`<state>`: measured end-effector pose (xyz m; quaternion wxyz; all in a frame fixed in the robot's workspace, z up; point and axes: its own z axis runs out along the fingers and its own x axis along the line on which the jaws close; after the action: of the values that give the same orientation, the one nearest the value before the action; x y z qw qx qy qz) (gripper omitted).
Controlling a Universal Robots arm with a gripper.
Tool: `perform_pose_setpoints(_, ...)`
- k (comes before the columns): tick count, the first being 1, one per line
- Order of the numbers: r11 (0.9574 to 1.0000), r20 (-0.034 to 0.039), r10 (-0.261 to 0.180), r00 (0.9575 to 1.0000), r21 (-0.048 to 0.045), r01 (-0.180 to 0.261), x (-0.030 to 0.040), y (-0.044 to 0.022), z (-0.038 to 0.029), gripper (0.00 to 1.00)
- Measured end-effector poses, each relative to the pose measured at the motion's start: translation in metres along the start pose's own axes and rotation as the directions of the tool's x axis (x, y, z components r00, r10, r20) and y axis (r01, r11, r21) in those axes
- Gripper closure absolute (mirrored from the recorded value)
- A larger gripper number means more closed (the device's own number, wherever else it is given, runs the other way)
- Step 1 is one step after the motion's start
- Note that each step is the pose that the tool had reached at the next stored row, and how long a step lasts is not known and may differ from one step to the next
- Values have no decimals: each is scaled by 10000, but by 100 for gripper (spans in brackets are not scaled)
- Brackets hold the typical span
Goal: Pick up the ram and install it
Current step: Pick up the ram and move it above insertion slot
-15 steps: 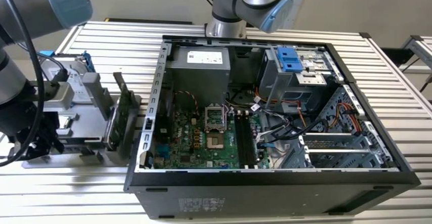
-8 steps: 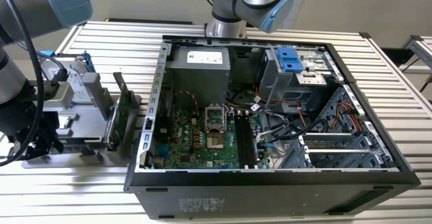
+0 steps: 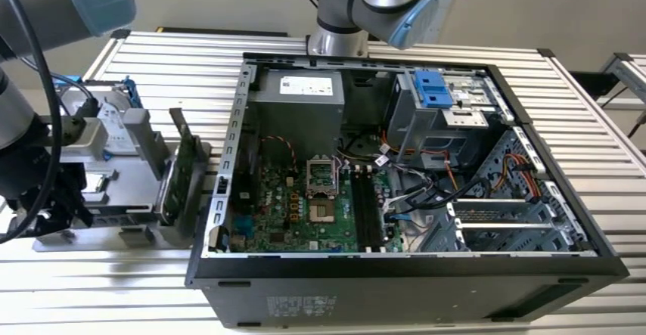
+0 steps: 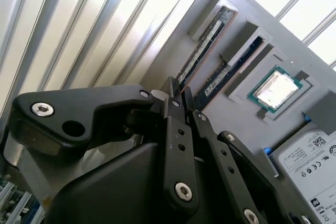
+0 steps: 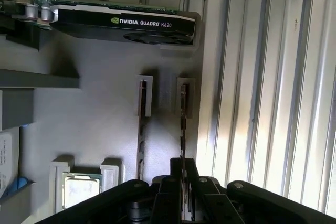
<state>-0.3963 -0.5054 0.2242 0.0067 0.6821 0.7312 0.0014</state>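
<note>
The jaws are drawn almost fully together, with the thin top edge of the ram [image 5: 182,124] caught between them. In both wrist views the gripper [image 5: 184,163] sits low over this stick, one finger on each flat side.

The ram stands on edge in a narrow slot of a grey parts tray [image 5: 105,103], in the slot nearest the tray's edge beside the ribbed metal table [image 5: 273,77]. It looks seated in the slot, not yet lifted.

By this showing the task is at its start. The grasp appears made, while the lift, the carry and the fitting are all left to do. In the exterior view the open computer case [image 3: 404,267] lies right beside the tray, toward the exterior view's right. The dark memory slots [image 3: 365,214] on its green board [image 3: 293,214] look empty.

Counted on the tray:
- Two memory sticks side by side in parallel slots, the gripped one and a second stick [image 5: 140,124].
- One square processor chip [image 5: 81,190].
- One graphics card [image 5: 126,22].
- One hard drive [image 4: 310,156].

There is one computer case. I cannot count its memory slots for certain.
</note>
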Motion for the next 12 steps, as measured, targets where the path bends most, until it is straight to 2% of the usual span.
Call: perform_pose_setpoints(12,10000,0,12,10000,-2,-12,0,-8,-100,100)
